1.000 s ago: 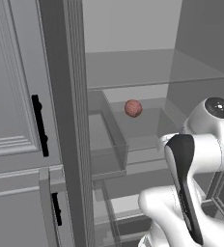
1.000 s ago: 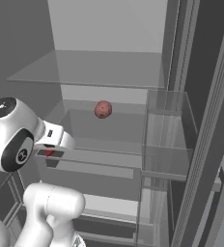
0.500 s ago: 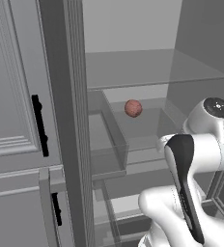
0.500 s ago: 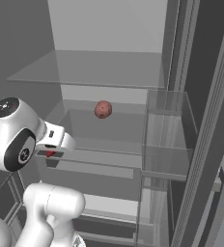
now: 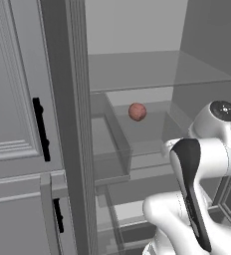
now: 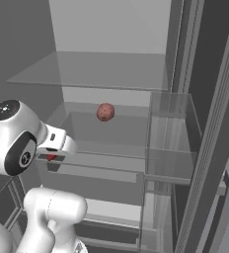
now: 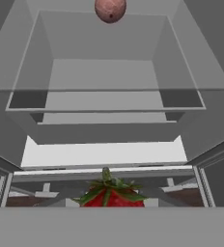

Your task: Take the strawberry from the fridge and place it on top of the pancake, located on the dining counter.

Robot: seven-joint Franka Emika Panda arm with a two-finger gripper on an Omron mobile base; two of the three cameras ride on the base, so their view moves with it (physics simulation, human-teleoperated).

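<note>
In the hand view a red strawberry (image 7: 110,197) with green leaves sits right at the bottom, held in my gripper. From the right base view the gripper (image 6: 51,158) is shut on the strawberry (image 6: 51,157), just in front of a clear shelf of the open fridge (image 6: 111,34). The fridge's (image 5: 137,69) pale interior faces me. The pancake and the dining counter are out of view.
A round pinkish-brown fruit (image 5: 137,111) (image 6: 105,111) (image 7: 110,9) rests on a clear shelf deeper in the fridge. Clear door bins (image 6: 168,133) stand at the right. A grey panelled cabinet (image 5: 13,99) with black handles is at the left, and a drawer (image 7: 104,153) lies below.
The arm's upper joint has edged slightly rightward in the right base view. The strawberry stays in the grip and the round fruit has not moved.
</note>
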